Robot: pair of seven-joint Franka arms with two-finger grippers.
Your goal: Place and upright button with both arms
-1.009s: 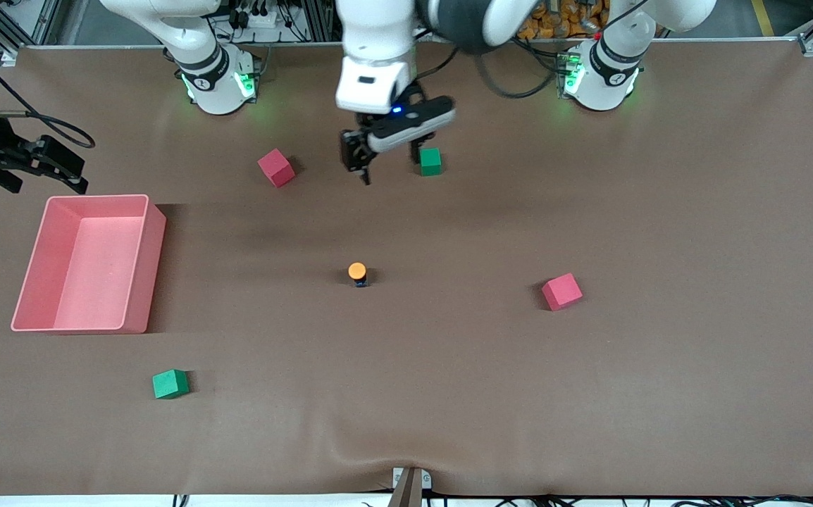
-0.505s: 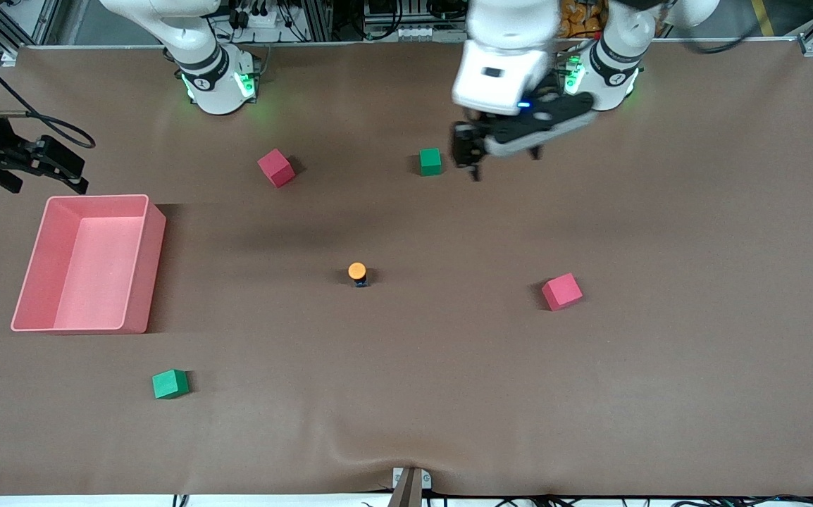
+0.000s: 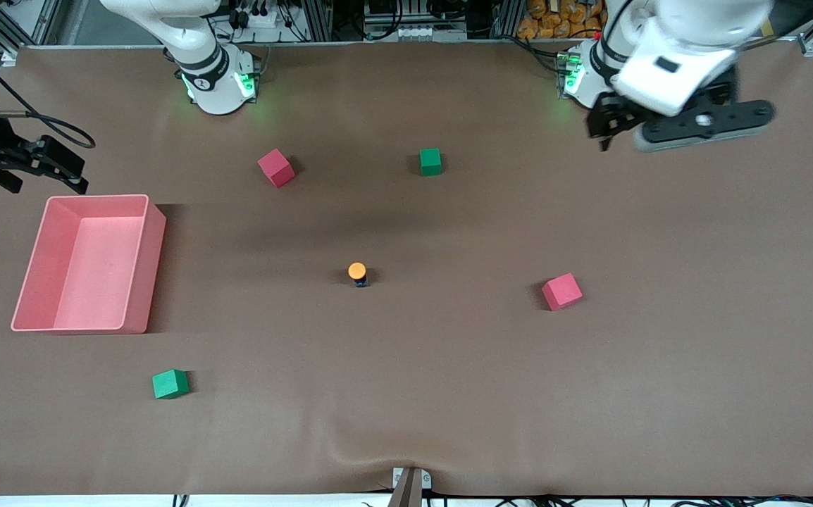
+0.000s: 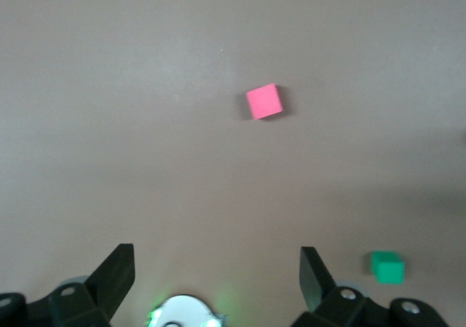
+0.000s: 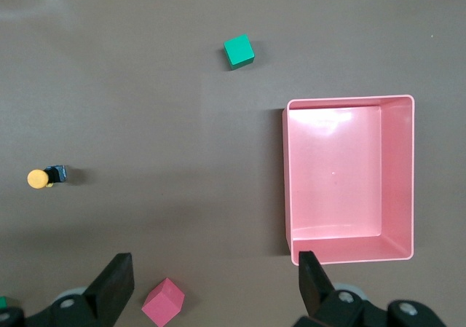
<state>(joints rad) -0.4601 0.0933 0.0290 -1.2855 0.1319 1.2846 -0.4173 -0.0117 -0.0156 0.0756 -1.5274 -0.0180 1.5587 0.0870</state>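
From the front camera, we see the button (image 3: 357,273) standing on its own near the middle of the table (image 3: 449,394), orange cap up, touched by nothing; the left gripper (image 3: 607,130) hangs over the table just beside its own base, and the right gripper (image 3: 40,165) waits over the table's edge above the pink bin (image 3: 146,267). Through the left wrist view we find the left gripper's fingers (image 4: 116,276) spread wide and empty over bare mat, with a red cube (image 4: 263,101) and a green cube (image 4: 386,266) below but no button at all. Through the right wrist view the fingers (image 5: 116,280) are likewise wide with nothing between them, and the button (image 5: 45,177) shows well apart from the bin (image 5: 349,250) (a second green cube (image 5: 238,52) and a red cube (image 5: 163,301) lie nearby). We judge the placing done, so the risk is small: a low sweep by either arm across the centre could clip that tall, narrow body and tip it, and so could a tug on the loosely laid mat.
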